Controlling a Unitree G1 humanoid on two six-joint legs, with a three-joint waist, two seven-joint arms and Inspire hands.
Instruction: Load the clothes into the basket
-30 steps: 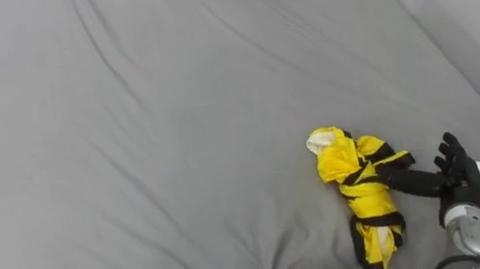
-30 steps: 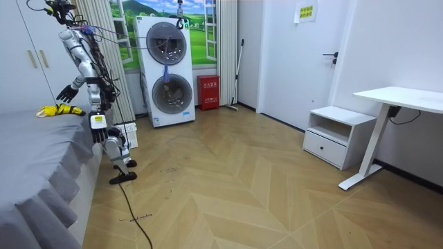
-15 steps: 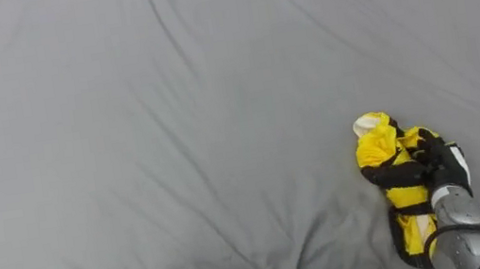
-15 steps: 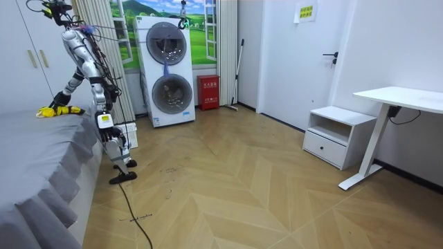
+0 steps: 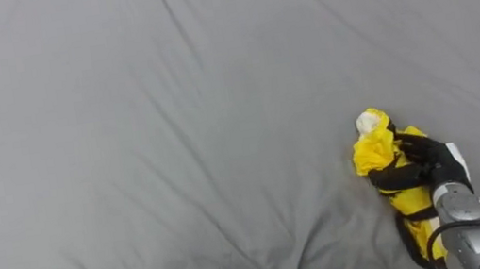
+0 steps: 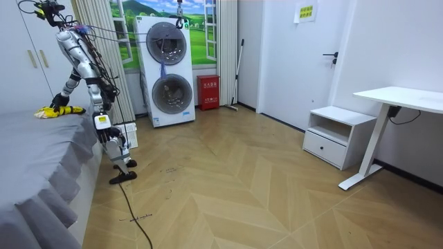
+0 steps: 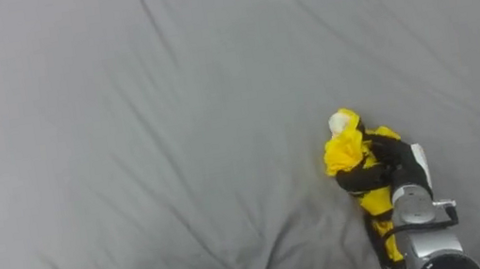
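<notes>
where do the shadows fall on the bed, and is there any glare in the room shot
Left eye view: soft, even light on the grey sheet, faint shading along its creases, soft shading beside the yellow and black garment under the right hand. Room view: no hard glare, just a pale sheen on the wooden floor; the sheet's hanging folds look darker.

No legible print
The small yellow-green sign (image 6: pixel 305 12) in the room view is too small to read.

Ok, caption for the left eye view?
Right hand starts to close on a crumpled yellow-and-black garment on the grey bed.
</notes>
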